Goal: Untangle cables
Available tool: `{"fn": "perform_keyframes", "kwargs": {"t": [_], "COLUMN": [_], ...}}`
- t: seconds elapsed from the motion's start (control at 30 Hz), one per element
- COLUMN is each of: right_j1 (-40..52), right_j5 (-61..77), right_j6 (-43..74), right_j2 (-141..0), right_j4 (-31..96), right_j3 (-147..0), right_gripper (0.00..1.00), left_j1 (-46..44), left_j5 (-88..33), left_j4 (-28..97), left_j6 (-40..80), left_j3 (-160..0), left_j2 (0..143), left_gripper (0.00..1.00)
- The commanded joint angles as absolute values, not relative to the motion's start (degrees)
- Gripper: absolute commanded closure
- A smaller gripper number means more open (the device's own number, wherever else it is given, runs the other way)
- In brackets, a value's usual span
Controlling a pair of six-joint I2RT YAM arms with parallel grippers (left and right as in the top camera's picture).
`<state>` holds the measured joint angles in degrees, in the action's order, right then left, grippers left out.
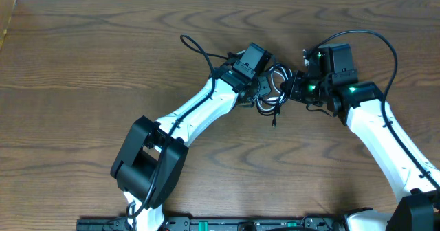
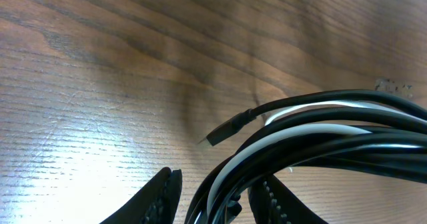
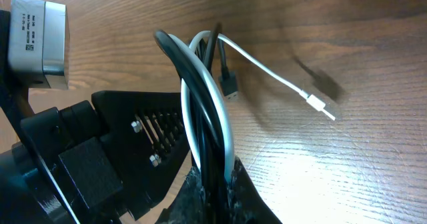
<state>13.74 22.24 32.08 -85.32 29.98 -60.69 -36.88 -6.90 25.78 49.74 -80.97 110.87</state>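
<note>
The cables [image 2: 320, 134] sit in a bunch near the middle of the table [image 1: 82, 66], hanging between the two grippers, which meet almost nose to nose there. The bunch is made of black cords and a white one, looped together and lying side by side. The left gripper [image 2: 219, 177] comes in from the left side of the bunch; in its wrist view the cords run down between its fingers [image 2: 163, 197] and fill most of the gap, and it is still closing around the bunch with the fingers only partly drawn in, a thin sliver of space showing on one side. A black plug [image 2: 223, 131] sticks out of the loops there and points toward the wood, just above it. The right gripper [image 3: 212, 177] is clenched tight on the same bunch from the other side. In its wrist view black and white strands rise out of the pinched tips, arch over and turn back down. From that arch a white tail runs off to the right and ends in a small white plug [image 3: 320, 106], held clear of the wood with its blurred shadow beside it. A short black plug hangs close to the arch too — whether it is the one seen from the left wrist I cannot tell. In the overhead view one thin black end [image 1: 275, 123] trails out below the bunch toward the near edge of the table.
</note>
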Motion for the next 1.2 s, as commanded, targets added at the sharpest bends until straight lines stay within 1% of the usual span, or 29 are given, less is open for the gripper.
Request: {"fn": "perform_keyframes", "kwargs": {"t": [0.0, 0.03, 0.1, 0.17, 0.2, 0.23, 0.4, 0.5, 0.6, 0.8, 1.03, 1.17], "right_j1": [13.9, 13.9, 13.9, 13.9, 13.9, 13.9, 13.9, 13.9, 13.9, 13.8, 13.8, 13.7], "right_j5": [22.6, 22.6, 22.5, 21.2, 20.2, 19.5, 19.5, 19.6, 19.9, 26.8, 30.0, 30.6], "right_j6": [32.7, 32.7, 32.5, 32.1, 32.1, 32.1, 29.9, 29.1, 29.0, 27.2, 27.4, 27.5], "right_j2": [-84.2, -84.2, -84.2, -84.2, -84.2, -84.2, -84.5, -85.0, -86.0, -89.3, -92.6, -94.3], "right_j4": [30.0, 30.1, 30.3, 30.9, 31.3, 31.8, 32.6, 32.5, 31.8, 26.7, 22.7, 21.1], "right_j3": [-61.1, -61.1, -61.1, -61.1, -61.1, -61.1, -61.0, -60.7, -59.6, -57.5, -57.2, -57.2], "right_gripper": [0.99, 0.99, 0.99, 0.99, 0.99, 0.99, 0.99, 0.99, 0.99, 0.99, 0.99, 0.99], "left_j1": [-36.8, -36.8, -36.8, -36.8, -36.8, -36.8, -36.3, -35.4, -33.6, -28.5, -22.5, -20.5], "left_j5": [-4.5, -4.4, -4.1, -3.6, -3.4, -3.4, -3.7, -7.6, -15.7, -32.4, -54.9, -64.4], "left_j4": [25.8, 25.8, 25.8, 25.8, 25.7, 25.5, 25.1, 25.1, 25.0, 23.4, 18.6, 14.6], "left_j6": [50.0, 50.0, 49.6, 49.1, 48.4, 47.9, 45.2, 41.0, 36.4, 30.3, 29.1, 28.9], "left_j3": [-80.7, -80.7, -80.7, -80.7, -80.7, -80.7, -80.7, -80.7, -80.7, -80.7, -80.7, -80.7], "left_j2": [111.5, 111.6, 112.0, 112.2, 112.2, 112.2, 111.9, 111.0, 108.8, 103.2, 101.4, 101.4], "left_gripper": [0.63, 0.63, 0.71, 0.80, 0.89, 0.92, 0.93, 0.93, 0.93, 0.93, 0.93, 0.93]}}
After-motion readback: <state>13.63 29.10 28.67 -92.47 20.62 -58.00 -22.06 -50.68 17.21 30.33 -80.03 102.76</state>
